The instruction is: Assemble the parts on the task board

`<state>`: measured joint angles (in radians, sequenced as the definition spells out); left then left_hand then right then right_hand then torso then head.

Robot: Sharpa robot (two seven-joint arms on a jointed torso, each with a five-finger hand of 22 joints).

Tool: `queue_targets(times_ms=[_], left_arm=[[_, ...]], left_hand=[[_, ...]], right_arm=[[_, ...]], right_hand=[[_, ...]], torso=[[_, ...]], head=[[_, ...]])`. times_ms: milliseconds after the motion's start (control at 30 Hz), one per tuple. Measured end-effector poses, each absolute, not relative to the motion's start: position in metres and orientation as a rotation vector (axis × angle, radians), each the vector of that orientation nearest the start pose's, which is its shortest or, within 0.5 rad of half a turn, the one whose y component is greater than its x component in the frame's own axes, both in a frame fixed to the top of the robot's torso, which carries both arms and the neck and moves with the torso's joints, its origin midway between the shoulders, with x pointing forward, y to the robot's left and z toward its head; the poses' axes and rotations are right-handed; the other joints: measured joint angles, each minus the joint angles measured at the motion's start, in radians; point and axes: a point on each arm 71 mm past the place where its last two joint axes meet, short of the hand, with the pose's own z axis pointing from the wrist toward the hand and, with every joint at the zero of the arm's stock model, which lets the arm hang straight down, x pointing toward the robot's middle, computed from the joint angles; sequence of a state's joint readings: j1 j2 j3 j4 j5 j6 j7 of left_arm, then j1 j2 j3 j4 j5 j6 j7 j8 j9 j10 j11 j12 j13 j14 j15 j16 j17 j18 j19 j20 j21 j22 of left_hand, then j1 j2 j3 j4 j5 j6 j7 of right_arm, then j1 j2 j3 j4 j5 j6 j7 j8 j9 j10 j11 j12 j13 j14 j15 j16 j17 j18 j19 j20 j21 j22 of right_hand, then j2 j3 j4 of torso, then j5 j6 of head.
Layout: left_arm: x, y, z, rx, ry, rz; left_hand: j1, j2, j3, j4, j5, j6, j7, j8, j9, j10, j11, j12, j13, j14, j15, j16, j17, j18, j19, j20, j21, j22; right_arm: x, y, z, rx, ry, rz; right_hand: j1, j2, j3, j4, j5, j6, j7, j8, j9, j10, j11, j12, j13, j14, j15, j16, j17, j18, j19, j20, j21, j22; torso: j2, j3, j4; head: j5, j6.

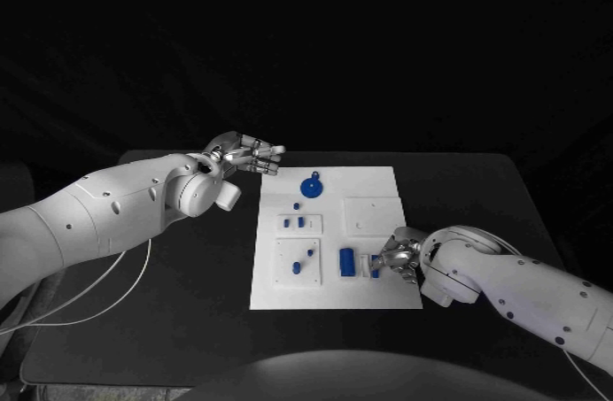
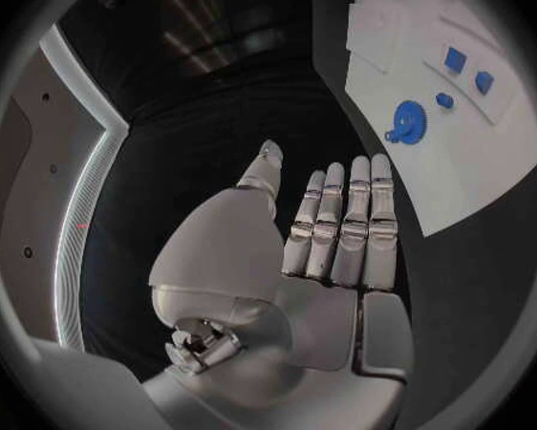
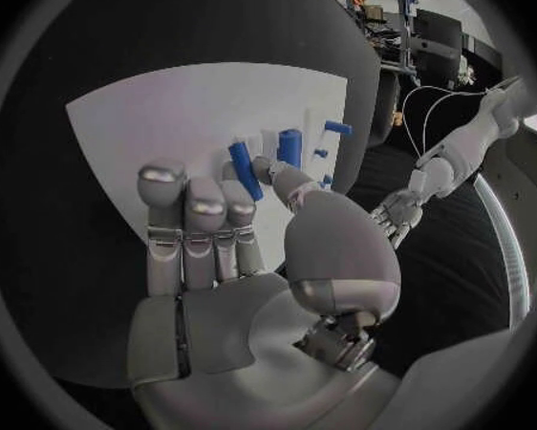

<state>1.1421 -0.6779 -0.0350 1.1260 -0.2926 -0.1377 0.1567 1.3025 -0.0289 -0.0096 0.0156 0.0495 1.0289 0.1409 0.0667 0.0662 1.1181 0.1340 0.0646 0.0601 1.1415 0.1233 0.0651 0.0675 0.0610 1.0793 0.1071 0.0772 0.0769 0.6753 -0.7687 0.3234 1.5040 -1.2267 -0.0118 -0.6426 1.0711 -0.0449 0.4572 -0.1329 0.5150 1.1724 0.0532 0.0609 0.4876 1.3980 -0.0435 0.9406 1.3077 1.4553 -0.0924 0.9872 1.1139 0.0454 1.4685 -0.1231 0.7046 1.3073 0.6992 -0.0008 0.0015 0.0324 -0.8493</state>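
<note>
Right silver hand (image 3: 239, 248) pinches a small blue bar-shaped part (image 3: 245, 170) over the white task board's (image 1: 384, 181) near right. Left silver hand (image 2: 329, 229) hovers flat, fingers straight, holding nothing, beside the board's far-left corner; its wrist view shows the blue gear part (image 2: 408, 121).

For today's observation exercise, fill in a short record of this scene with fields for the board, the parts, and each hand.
board: white task board flat on the black table
parts: blue gear near the board's far end; small blue pieces mid-board; blue bar near the right hand
left hand: off the board's far left corner, fingers straight, holding nothing
right hand: over the board's near right part, thumb and a finger at a small blue part; whether it grips it cannot be told
</note>
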Motion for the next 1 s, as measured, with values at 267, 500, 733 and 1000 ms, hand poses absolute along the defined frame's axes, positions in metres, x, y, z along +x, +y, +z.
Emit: queue_targets(times_ms=[267,500,733,1000], left_arm=[[0.5379,0.2362,-0.2449,-0.995,1.74,-1.22],[0.5379,0.2359,-0.2451,-0.995,1.743,-1.221],[0.5379,0.2363,-0.2452,-0.996,1.744,-1.219],[0.5379,0.2364,-0.2454,-0.997,1.746,-1.218]], left_hand=[[-0.004,0.004,0.0,0.0,0.0,0.0,0.0,0.0,0.0,0.0,0.0,0.0,0.0,0.0,0.0,0.0,0.0,0.0,0.0,0.0,0.0,0.0],[-0.004,0.004,0.0,0.0,0.0,0.0,0.0,0.0,0.0,0.0,0.0,0.0,0.0,0.0,0.0,0.0,0.0,0.0,0.0,0.0,0.0,0.0],[-0.004,0.004,0.0,0.0,0.0,0.0,0.0,0.0,0.0,0.0,0.0,0.0,0.0,0.0,0.0,0.0,0.0,0.0,0.0,0.0,0.0,0.0],[-0.004,0.004,0.0,0.0,0.0,0.0,0.0,0.0,0.0,0.0,0.0,0.0,0.0,0.0,0.0,0.0,0.0,0.0,0.0,0.0,0.0,0.0]], right_arm=[[0.4121,-0.2038,-0.3407,0.539,2.381,0.393],[0.4123,-0.2021,-0.3413,0.538,2.383,0.395],[0.4126,-0.1999,-0.3416,0.535,2.383,0.401],[0.4132,-0.1999,-0.3421,0.536,2.381,0.4]], right_hand=[[-0.004,-0.004,0.072,-0.119,-0.023,0.001,-0.002,-0.004,-0.001,0.0,0.0,-0.004,0.0,0.0,0.0,-0.005,-0.001,0.0,0.0,0.0,-0.004,0.0],[0.014,0.016,-0.005,-0.146,-0.108,0.001,-0.002,0.001,-0.001,-0.001,-0.003,-0.004,0.0,0.003,-0.003,-0.005,-0.002,0.0,0.0,0.0,-0.011,0.0],[0.02,0.042,-0.093,-0.13,-0.239,-0.002,-0.01,0.01,0.035,0.003,-0.007,0.0,0.0,0.003,-0.003,-0.005,-0.002,0.0,0.0,0.0,-0.011,0.0],[0.017,0.057,-0.121,-0.117,-0.308,0.002,-0.017,0.005,0.014,0.005,-0.009,0.0,0.0,0.006,-0.006,-0.005,-0.002,0.0,0.0,0.0,-0.011,0.0]], torso=[[0.0,0.0001,-0.0006],[0.0,0.0,-0.0006],[0.0,0.0001,-0.0006],[0.0,0.0001,-0.0007]], head=[[0.003,-0.002],[0.005,-0.002],[0.008,-0.003],[0.01,-0.003]])
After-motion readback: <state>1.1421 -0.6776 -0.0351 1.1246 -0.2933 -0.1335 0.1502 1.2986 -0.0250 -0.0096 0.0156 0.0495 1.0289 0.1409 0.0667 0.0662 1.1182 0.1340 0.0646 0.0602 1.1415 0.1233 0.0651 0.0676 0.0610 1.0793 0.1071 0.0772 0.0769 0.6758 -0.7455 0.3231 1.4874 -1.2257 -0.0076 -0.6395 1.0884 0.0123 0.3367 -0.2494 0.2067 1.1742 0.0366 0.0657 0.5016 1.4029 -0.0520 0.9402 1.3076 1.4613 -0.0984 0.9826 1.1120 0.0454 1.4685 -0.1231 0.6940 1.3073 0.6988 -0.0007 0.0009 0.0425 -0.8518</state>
